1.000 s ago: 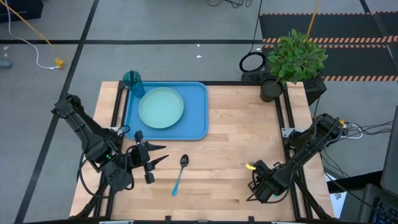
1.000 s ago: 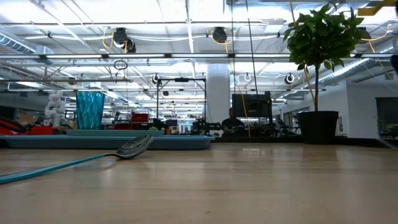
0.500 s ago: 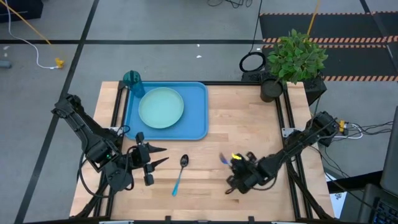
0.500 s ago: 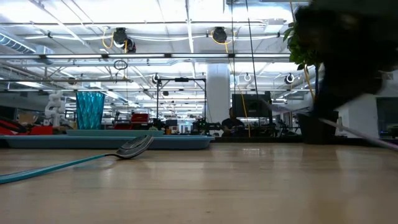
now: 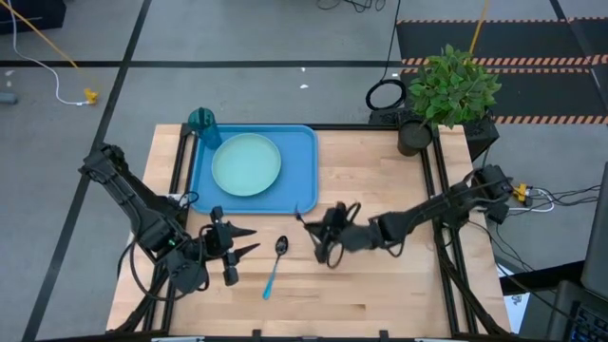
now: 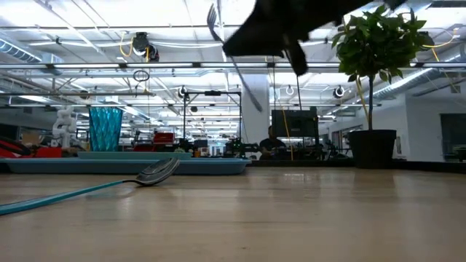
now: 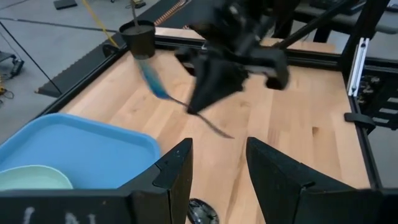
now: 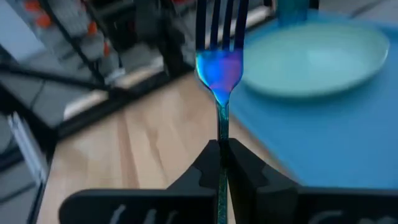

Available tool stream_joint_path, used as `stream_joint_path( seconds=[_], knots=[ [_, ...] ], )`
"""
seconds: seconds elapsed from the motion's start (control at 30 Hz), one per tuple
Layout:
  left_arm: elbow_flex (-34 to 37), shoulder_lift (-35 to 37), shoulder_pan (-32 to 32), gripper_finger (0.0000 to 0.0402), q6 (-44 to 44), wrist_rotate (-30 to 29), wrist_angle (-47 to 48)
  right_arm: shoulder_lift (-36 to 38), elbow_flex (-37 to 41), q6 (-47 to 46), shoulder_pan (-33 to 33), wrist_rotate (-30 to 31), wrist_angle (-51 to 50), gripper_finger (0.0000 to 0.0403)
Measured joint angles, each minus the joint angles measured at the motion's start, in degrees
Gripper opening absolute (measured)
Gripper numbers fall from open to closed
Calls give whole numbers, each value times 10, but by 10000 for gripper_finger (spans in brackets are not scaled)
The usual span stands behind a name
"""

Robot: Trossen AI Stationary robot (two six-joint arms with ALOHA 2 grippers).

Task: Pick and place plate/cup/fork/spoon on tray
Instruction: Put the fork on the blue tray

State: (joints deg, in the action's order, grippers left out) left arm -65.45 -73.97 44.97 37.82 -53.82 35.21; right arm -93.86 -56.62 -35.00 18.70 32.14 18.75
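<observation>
My right gripper [image 5: 320,234] is shut on the fork [image 8: 219,70] above the wood, just off the blue tray's [image 5: 302,186] near right corner. The fork also shows in the low view [image 6: 231,62]. The pale green plate [image 5: 246,163] lies flat on the tray. The teal cup [image 5: 201,122] stands upright at the tray's far left corner. The spoon [image 5: 275,262] lies on the table near the tray's front edge, dark bowl [image 5: 281,245] toward the tray. My left gripper [image 5: 243,249] is open and empty, just left of the spoon. My right gripper pinches the fork's thin handle [image 8: 221,144] between its two fingers, some way below the blue neck. The fingers come from the table's right. The fork is lifted clear of the table and slants, tines [image 6: 212,20] up and toward the tray.
A dark pot with a green plant [image 5: 416,136] stands at the table's far right corner. Bare wood lies between the tray and the right edge, and along the near edge. Black frame rails run along the table's sides.
My right gripper has swept from the table's near right corner toward the left and the far edge, carrying the fork raised off the table, and now hangs beside the tray's near right corner. The spoon, plate and cup have stayed put.
</observation>
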Motion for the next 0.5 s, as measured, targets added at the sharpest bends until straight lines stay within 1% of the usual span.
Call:
stream_joint_path(
  seconds=[0.13,0.27,0.33,0.43,0.5],
  knots=[
    [15,0,0,152,-3,0,-27,0,0,43,-33,-3,77,0],
    [24,0,0,152,3,0,-29,-4,0,55,-70,-3,150,0],
    [25,0,0,152,5,0,-29,-14,0,44,-90,-5,193,0],
    [25,0,0,152,3,0,-32,-28,0,21,-118,-7,226,0],
    [25,0,0,152,-4,0,-37,-34,0,14,-138,-8,228,0]
  ],
)
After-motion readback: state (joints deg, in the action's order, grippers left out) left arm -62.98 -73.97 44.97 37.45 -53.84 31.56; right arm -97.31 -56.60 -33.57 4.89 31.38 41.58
